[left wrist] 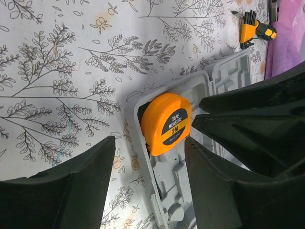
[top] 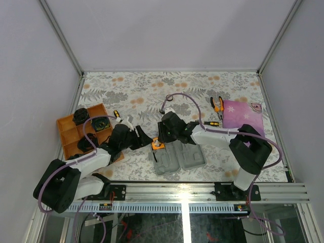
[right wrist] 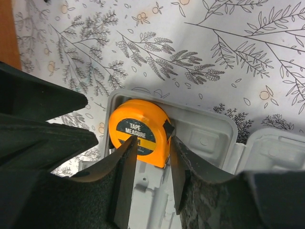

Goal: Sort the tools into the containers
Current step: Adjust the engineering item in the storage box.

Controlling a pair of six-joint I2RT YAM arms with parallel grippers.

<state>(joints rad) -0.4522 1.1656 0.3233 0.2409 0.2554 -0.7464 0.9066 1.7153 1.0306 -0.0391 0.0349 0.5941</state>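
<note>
The round orange tape measure (top: pixel 158 145) lies face up in the far left corner of the open grey case (top: pixel 192 158). Both grippers meet over it. My left gripper (left wrist: pixel 150 155) is open, its fingers standing wide on either side of the case's edge, just short of the tape measure (left wrist: pixel 167 123). My right gripper (right wrist: pixel 152 145) is partly open; one fingertip lies over the face of the tape measure (right wrist: pixel 138 126), the other sits at its right edge. Pliers (top: pixel 217 105), a screwdriver (top: pixel 117 115) and the bit set (top: pixel 212 123) lie on the cloth-covered table.
An orange compartment tray (top: pixel 68 132) with black round items stands at the left. A purple cloth (top: pixel 243 114) lies at the right. Metal frame posts and white walls close in the table. The two arms crowd together over the case's left half.
</note>
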